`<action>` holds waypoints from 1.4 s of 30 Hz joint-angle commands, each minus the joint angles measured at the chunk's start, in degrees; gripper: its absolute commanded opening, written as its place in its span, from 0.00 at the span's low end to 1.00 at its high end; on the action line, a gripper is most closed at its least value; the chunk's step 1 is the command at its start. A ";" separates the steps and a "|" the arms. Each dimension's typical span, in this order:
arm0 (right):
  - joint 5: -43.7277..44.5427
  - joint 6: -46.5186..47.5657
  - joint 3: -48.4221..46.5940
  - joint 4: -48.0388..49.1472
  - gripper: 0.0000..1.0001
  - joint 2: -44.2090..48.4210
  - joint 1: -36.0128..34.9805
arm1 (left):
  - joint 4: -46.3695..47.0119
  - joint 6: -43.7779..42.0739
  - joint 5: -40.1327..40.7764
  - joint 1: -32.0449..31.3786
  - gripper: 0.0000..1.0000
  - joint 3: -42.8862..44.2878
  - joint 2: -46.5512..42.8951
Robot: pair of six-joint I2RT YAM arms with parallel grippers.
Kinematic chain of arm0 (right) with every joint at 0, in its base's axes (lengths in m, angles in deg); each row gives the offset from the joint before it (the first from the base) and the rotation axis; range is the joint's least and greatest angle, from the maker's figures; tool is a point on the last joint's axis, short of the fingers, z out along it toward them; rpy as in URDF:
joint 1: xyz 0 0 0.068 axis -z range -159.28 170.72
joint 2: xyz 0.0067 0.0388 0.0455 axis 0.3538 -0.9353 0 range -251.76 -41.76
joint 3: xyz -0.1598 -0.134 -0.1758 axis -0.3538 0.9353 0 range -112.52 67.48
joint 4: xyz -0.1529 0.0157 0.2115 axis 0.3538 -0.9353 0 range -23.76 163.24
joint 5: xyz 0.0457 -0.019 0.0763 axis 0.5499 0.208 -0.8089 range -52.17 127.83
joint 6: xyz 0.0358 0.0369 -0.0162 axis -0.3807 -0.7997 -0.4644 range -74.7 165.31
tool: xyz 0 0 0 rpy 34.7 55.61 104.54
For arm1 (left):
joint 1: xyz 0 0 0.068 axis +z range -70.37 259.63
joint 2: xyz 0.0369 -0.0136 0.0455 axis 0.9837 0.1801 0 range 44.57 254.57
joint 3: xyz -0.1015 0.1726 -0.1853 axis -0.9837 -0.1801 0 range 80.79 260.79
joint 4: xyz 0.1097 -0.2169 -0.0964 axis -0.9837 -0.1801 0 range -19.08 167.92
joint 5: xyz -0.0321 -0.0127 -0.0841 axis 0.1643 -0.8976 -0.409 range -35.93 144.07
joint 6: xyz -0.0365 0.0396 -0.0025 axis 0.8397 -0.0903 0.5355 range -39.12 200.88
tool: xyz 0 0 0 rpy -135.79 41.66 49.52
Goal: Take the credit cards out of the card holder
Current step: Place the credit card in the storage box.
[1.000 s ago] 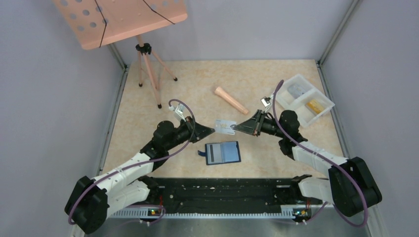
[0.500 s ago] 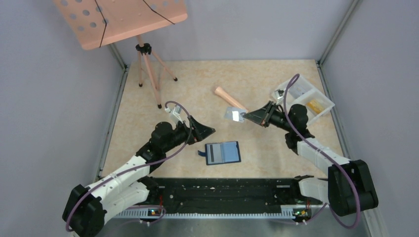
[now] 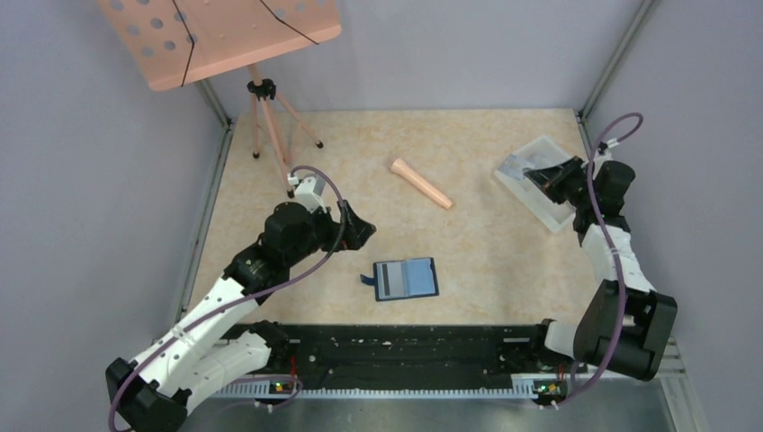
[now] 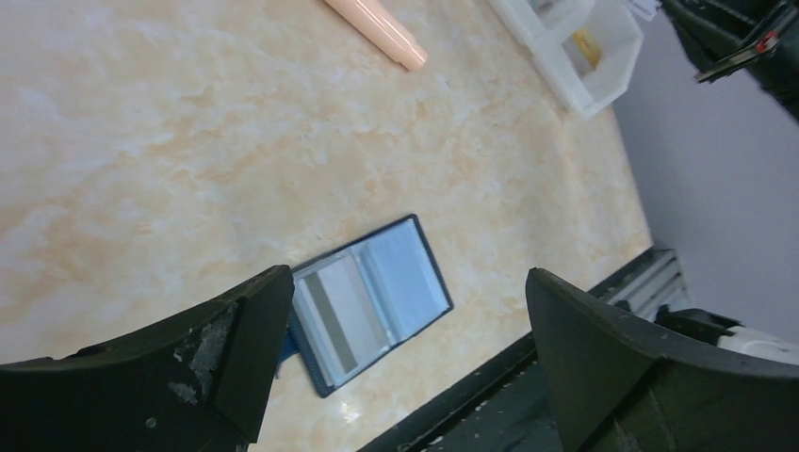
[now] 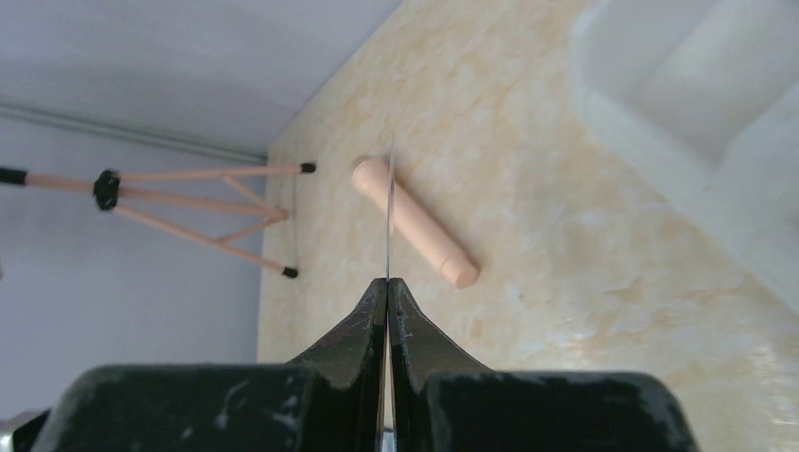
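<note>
The card holder [image 3: 406, 279] lies open and flat on the table near the front edge. It is dark navy with pale blue pockets, and a grey credit card [image 4: 337, 306] sits in its left pocket. My left gripper [image 3: 360, 225] hovers up and to the left of it, open, with nothing between its fingers [image 4: 247, 344]. My right gripper [image 3: 540, 176] is shut on a pale credit card [image 3: 515, 166], held above the left corner of the white tray [image 3: 540, 211]. That card shows edge-on [image 5: 389, 207] in the right wrist view. A tan-gold card [image 4: 586, 45] lies in the tray.
A peach cylinder [image 3: 420, 183] lies mid-table, behind the holder. A peach tripod stand [image 3: 261, 94] occupies the back left corner. The black rail [image 3: 405, 346] runs along the front edge between the arm bases. Grey walls close in both sides.
My left gripper let go of the pale card, opened and drew back left. My right gripper carried that card from mid-table to above the white tray at the right.
</note>
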 commanded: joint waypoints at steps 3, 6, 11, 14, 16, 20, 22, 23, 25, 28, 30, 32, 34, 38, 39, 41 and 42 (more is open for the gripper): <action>9.02 8.24 -11.19 -10.23 0.00 -7.51 4.74 | -12.40 -9.07 7.89 0.29 0.99 5.23 -1.81; 11.51 8.72 -14.78 -12.13 0.00 -12.15 5.46 | -15.71 -10.51 10.41 0.26 0.99 6.51 -1.76; 13.53 8.44 -19.19 -11.89 0.00 -19.44 6.27 | -16.17 -11.72 11.67 0.26 0.99 6.66 -3.21; 13.11 7.59 -22.46 -11.93 0.00 -24.22 6.42 | -15.07 -11.26 13.34 0.26 0.99 5.70 -4.58; 12.99 6.98 -24.42 -11.68 0.00 -27.37 6.42 | -15.64 -11.07 15.11 0.27 0.99 5.96 -5.00; 13.27 5.26 -27.62 -11.13 0.00 -31.46 6.42 | -16.03 -10.86 17.31 0.28 0.99 5.88 -6.26; 13.69 4.55 -29.24 -9.50 0.00 -33.43 6.44 | -15.48 -10.76 17.71 0.26 0.99 5.55 -6.88; 13.89 4.28 -30.13 -9.51 0.00 -34.45 6.44 | -15.35 -10.74 17.89 0.28 0.99 5.35 -7.14; 13.79 3.70 -31.90 -9.57 0.00 -36.49 6.48 | -15.12 -10.80 18.16 0.28 0.99 5.27 -7.47; 13.57 3.23 -33.69 -9.48 0.00 -38.80 6.49 | -15.22 -11.02 18.96 0.28 0.99 5.19 -7.38; 13.87 3.02 -34.23 -9.15 0.00 -39.90 6.48 | -15.31 -10.93 18.96 0.29 0.99 5.25 -7.17; 14.04 2.92 -34.80 -9.01 0.00 -41.13 6.53 | -15.11 -10.84 18.97 0.29 0.99 5.20 -7.05; 14.11 2.72 -35.42 -9.03 0.00 -42.20 6.60 | -15.13 -10.84 19.01 0.24 0.99 5.24 -6.96; 14.30 2.74 -36.11 -8.97 0.00 -43.54 6.84 | -15.20 -10.84 19.20 0.28 0.99 5.25 -6.90; 14.31 2.73 -36.25 -8.92 0.00 -43.57 6.93 | -15.19 -10.84 19.24 0.22 0.99 5.21 -6.85; 14.50 2.74 -36.24 -8.83 0.00 -43.47 7.18 | -15.27 -10.80 19.30 0.21 0.99 5.20 -6.79; 14.63 2.75 -36.43 -8.83 0.00 -43.54 7.34 | -15.33 -10.76 19.30 0.27 0.99 5.19 -6.78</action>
